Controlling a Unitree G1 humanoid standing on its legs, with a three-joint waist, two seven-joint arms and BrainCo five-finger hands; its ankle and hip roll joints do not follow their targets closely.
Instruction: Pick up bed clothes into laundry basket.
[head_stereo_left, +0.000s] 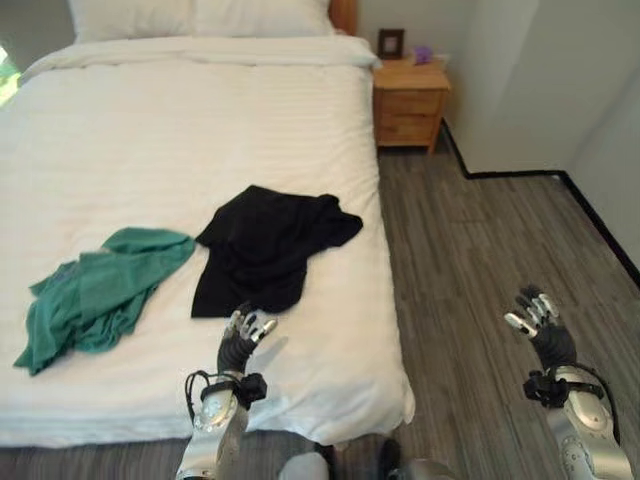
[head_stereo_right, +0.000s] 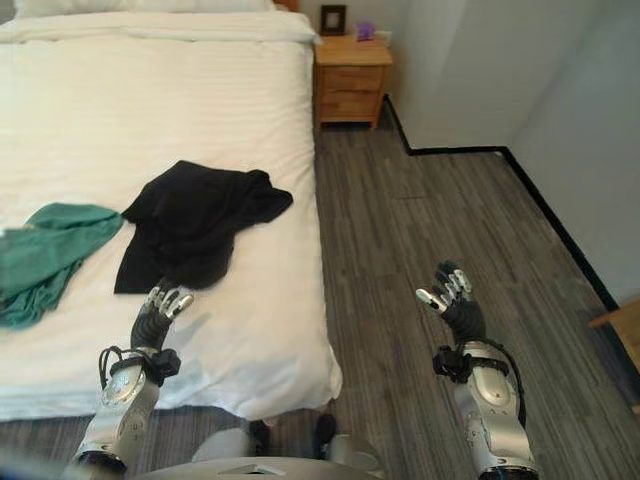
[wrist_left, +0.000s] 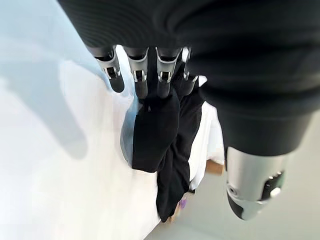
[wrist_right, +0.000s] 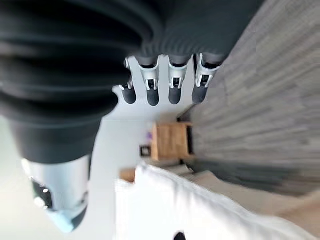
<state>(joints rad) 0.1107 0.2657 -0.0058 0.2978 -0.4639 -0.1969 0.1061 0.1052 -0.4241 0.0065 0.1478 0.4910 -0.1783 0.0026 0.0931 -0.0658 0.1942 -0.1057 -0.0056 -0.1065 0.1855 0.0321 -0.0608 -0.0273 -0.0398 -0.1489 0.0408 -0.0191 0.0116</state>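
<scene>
A black garment (head_stereo_left: 265, 245) lies crumpled on the white bed (head_stereo_left: 150, 150), near its right edge. A green garment (head_stereo_left: 95, 292) lies to its left. My left hand (head_stereo_left: 245, 335) hovers over the bed just below the black garment's near hem, fingers relaxed and open, holding nothing. The left wrist view shows its fingers (wrist_left: 140, 75) pointing at the black garment (wrist_left: 155, 135). My right hand (head_stereo_left: 540, 320) is raised over the wood floor to the right of the bed, open and empty, and its fingers (wrist_right: 170, 82) show straight in the right wrist view.
A wooden nightstand (head_stereo_left: 410, 100) stands at the head of the bed against the wall, with a small frame (head_stereo_left: 391, 42) and a purple item (head_stereo_left: 422, 54) on top. Pillows (head_stereo_left: 200, 15) lie at the headboard. Grey wood floor (head_stereo_left: 480, 240) runs along the bed's right side.
</scene>
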